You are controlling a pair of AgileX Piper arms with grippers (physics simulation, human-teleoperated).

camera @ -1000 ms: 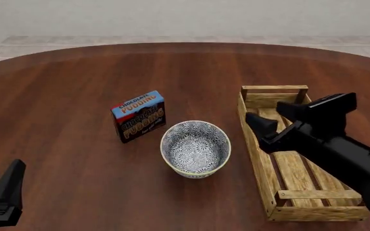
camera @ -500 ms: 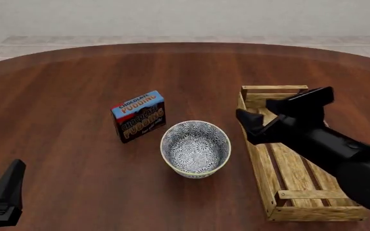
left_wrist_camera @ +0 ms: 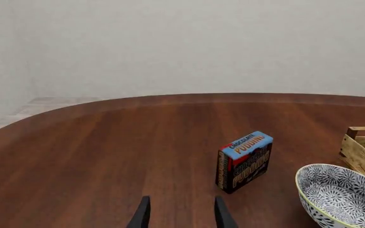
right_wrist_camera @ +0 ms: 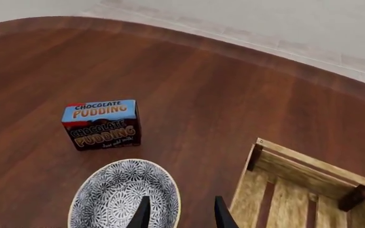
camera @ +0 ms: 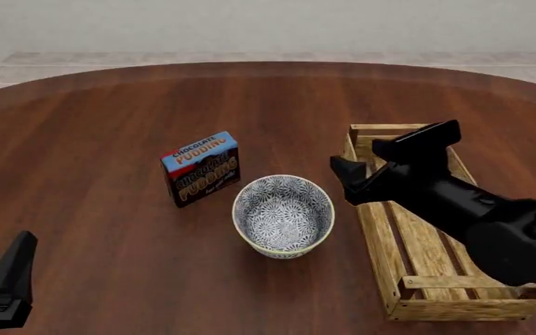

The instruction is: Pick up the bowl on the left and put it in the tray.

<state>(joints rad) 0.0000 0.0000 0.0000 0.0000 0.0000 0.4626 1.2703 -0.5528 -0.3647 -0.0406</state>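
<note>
Front view shows the right gripper point(camera: 380, 164), jaws apart and empty, beside the bowl point(camera: 283, 215); it should straddle the near rim squarely before closing.

Setting: simulated test room, bare. Round dark-wood counter point(camera: 109, 139); behind the counter, plain pale wall point(camera: 268, 24); below the wall, light tiled floor strip point(camera: 268, 58). No furnishings.

Even, bright, diffuse light; sharp renders, faint shadows, no glare.
</note>
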